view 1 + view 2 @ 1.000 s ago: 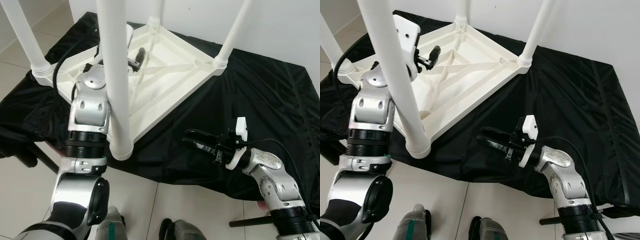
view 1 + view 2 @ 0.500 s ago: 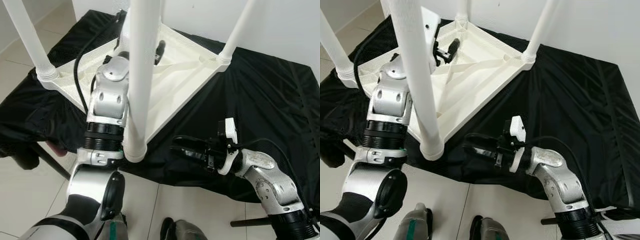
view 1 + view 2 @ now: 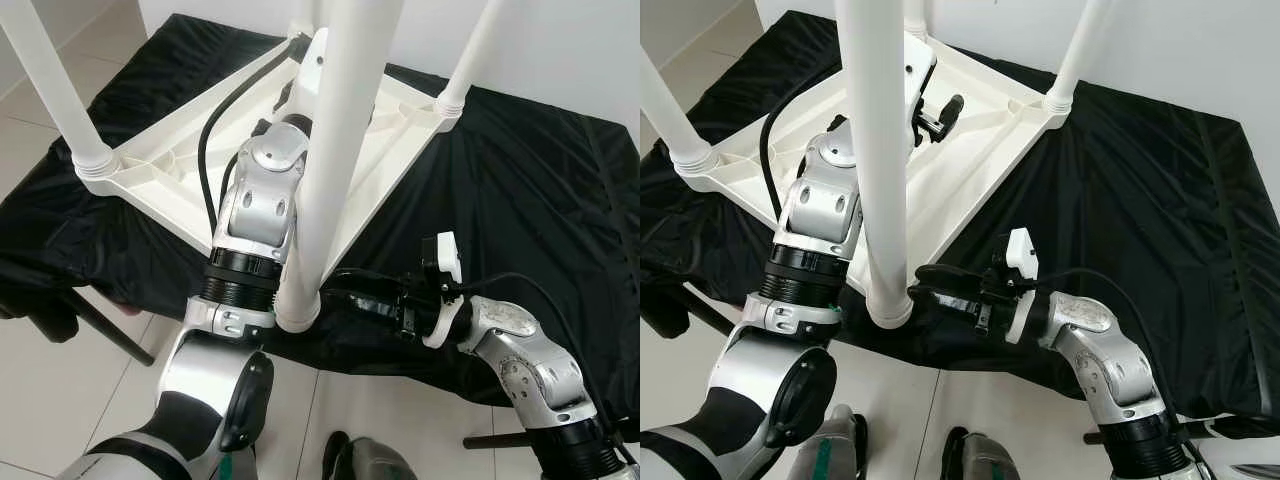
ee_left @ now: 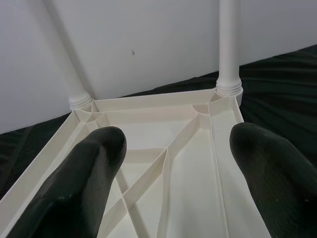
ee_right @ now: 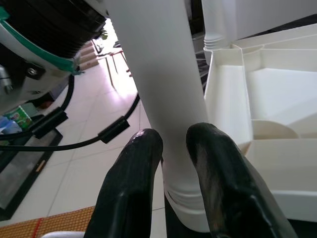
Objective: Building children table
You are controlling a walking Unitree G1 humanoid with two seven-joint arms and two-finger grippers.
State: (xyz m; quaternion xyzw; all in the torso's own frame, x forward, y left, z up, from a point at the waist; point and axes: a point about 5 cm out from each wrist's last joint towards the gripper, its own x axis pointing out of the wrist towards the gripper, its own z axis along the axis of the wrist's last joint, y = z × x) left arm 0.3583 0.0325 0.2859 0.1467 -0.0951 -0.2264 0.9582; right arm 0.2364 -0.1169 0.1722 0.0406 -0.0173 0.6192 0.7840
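I see my right gripper (image 5: 171, 148) nearly closed by the near table leg (image 3: 876, 150) — left gripper (image 4: 171, 148) spread over the upturned table (image 4: 198, 163).

the nearest leg (image 3: 880, 160) runs out of the picture's upper edge, and so do the other three legs of the upturned children's table (image 3: 970, 140). that near leg hides much of the left claw (image 3: 940, 108) in the left eye view, and the silver left arm (image 3: 258, 215) covers part of the ribbed underside. the black cloth (image 3: 520, 170) conceals whatever carries the table. in the right wrist view the right claw (image 5: 173, 144) meets the leg, yet whether its fingertips (image 5: 146, 144) actually press it cannot be told. both wrist views cut their fingers off at the edge.
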